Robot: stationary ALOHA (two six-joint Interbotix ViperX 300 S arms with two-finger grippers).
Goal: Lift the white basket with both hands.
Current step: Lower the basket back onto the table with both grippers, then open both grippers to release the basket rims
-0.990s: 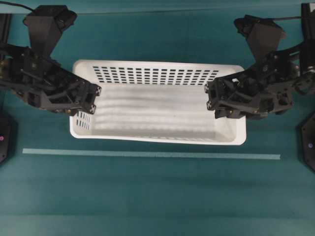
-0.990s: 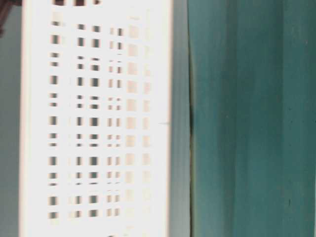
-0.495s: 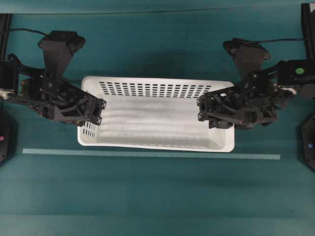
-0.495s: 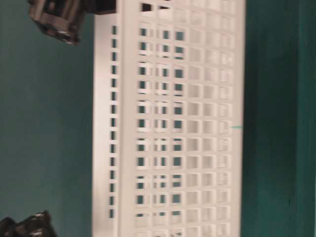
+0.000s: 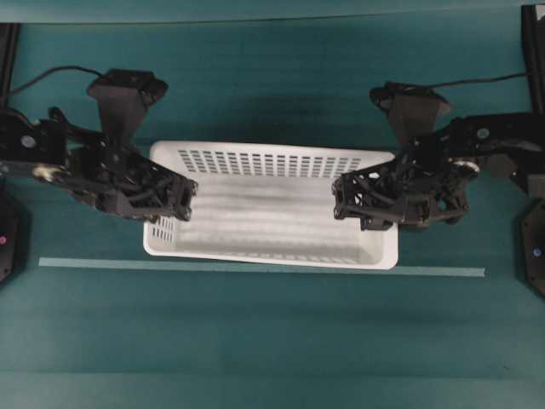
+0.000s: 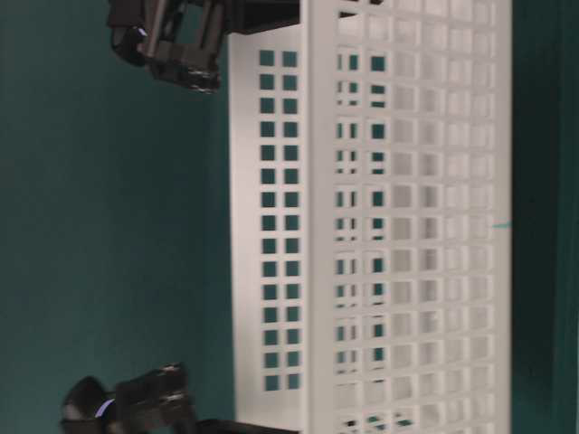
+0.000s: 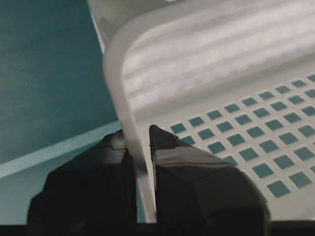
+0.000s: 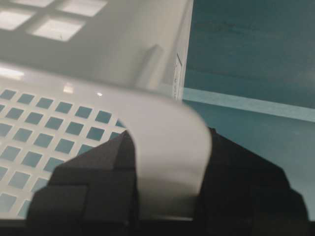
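Just behind the pale tape line (image 5: 255,269) sits the white basket (image 5: 272,209). The left gripper (image 7: 140,147) pinches its left rim. The right gripper (image 8: 167,147) clamps its right rim.

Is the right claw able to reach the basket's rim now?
Yes, it seems so: the right claw is already shut on the rim of the white basket, with nothing in between.

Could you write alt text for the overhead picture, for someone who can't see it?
Two black robot arms grip a white basket by its short ends, left gripper and right gripper, above a teal table with a pale tape line.
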